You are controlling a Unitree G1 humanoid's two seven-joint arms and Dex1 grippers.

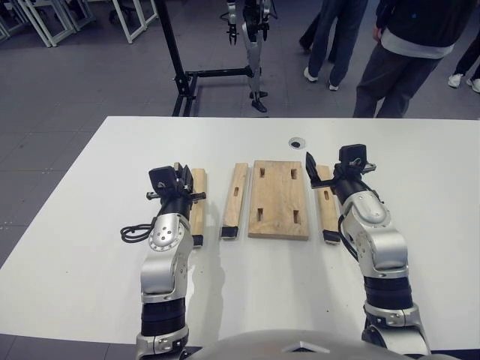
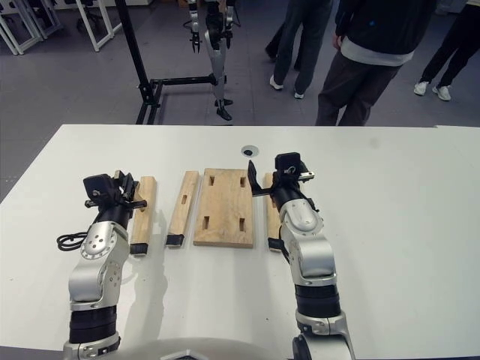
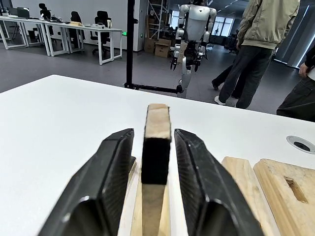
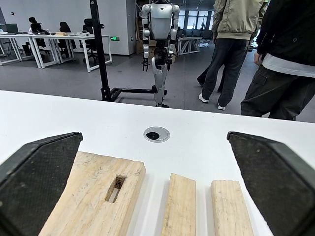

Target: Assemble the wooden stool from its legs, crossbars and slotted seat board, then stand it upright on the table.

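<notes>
so, stool: unbuilt, one leg held up in the left gripper, the other parts lying flat and loose on the table (image 1: 82,225)
seat board (image 1: 278,199): flat in the middle, slots up, flanked by the wooden pieces
left gripper (image 3: 153,142): fingers either side of a black-capped leg (image 3: 158,120), holding it above the table
second leg (image 1: 235,199): between that leg and the seat board, untouched
right gripper (image 4: 153,147): spread wide, well above two wooden pieces (image 4: 179,206) just beside the seat board's right edge
step in hand: leg already picked up and held in the air
risk, grip: the fingers sit near the capped end, so a move could let the long leg droop or twist out
risk, neighbours: the parts lie close together, and a skewed lowering could nudge the second leg or the board
risk, right side: two pieces lie side by side under one open gripper, so it may pinch both or neither
risk, cable (image 1: 133,234): a loose loop beside the left arm could snag
</notes>
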